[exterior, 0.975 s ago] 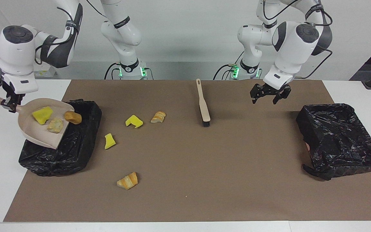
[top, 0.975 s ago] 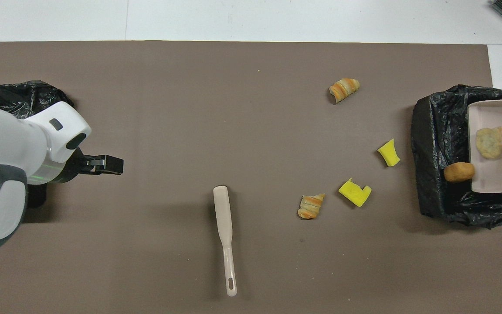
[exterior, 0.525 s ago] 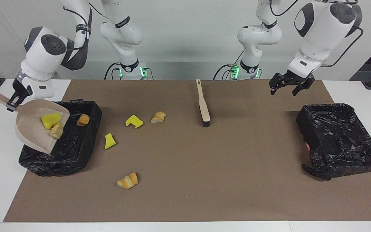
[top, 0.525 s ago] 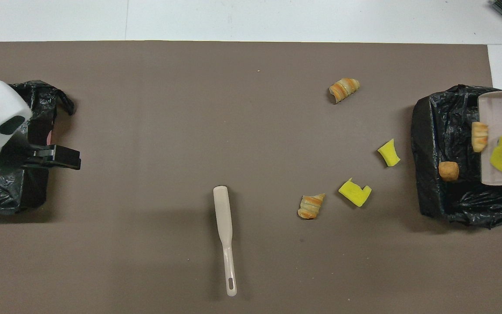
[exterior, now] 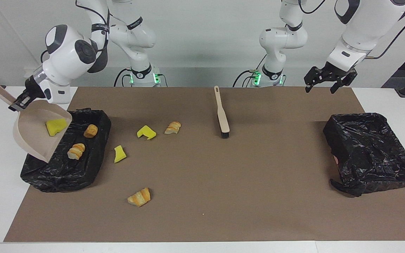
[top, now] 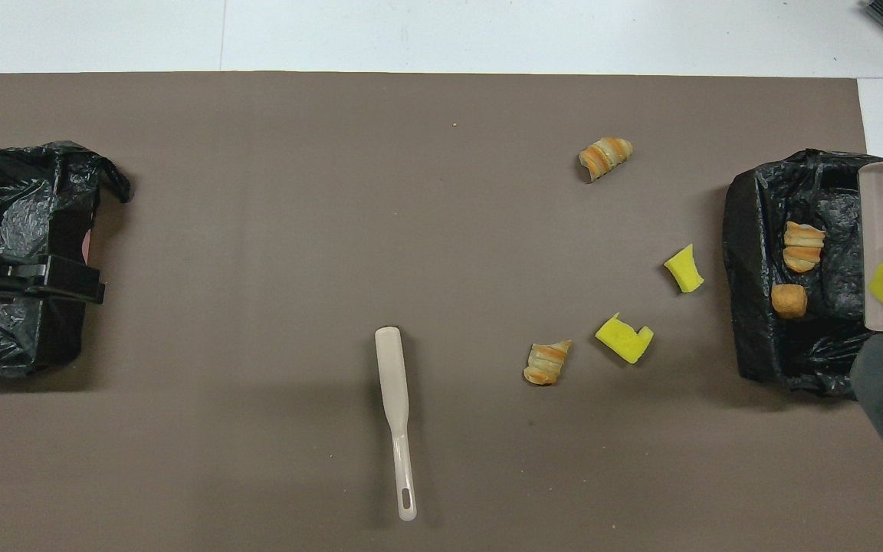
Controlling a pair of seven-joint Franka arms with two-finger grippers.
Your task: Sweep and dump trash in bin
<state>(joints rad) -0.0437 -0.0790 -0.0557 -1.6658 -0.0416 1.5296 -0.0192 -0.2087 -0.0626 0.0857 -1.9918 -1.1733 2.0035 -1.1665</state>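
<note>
My right gripper point(exterior: 20, 101) is shut on the handle of the beige dustpan point(exterior: 35, 135) and holds it tilted steeply over the black-lined bin point(exterior: 65, 175) at the right arm's end. One yellow sponge chunk point(exterior: 55, 126) lies in the pan. Two bread pieces point(exterior: 90, 130) point(exterior: 76, 151) lie in the bin. On the mat lie two yellow chunks point(exterior: 146, 132) point(exterior: 119, 154) and two bread pieces point(exterior: 173, 127) point(exterior: 139, 196). My left gripper point(exterior: 325, 80) is open and empty, raised over the edge of the other bin point(top: 12, 199).
A beige brush point(exterior: 221, 114) with black bristles lies mid-mat, its handle toward the robots. A second black-lined bin point(exterior: 371, 151) sits at the left arm's end. The brown mat point(exterior: 223, 196) covers most of the white table.
The right gripper tipped the dustpan steeper, and two bread pieces slid off it into the bin. The left gripper rose and moved toward its own end of the table.
</note>
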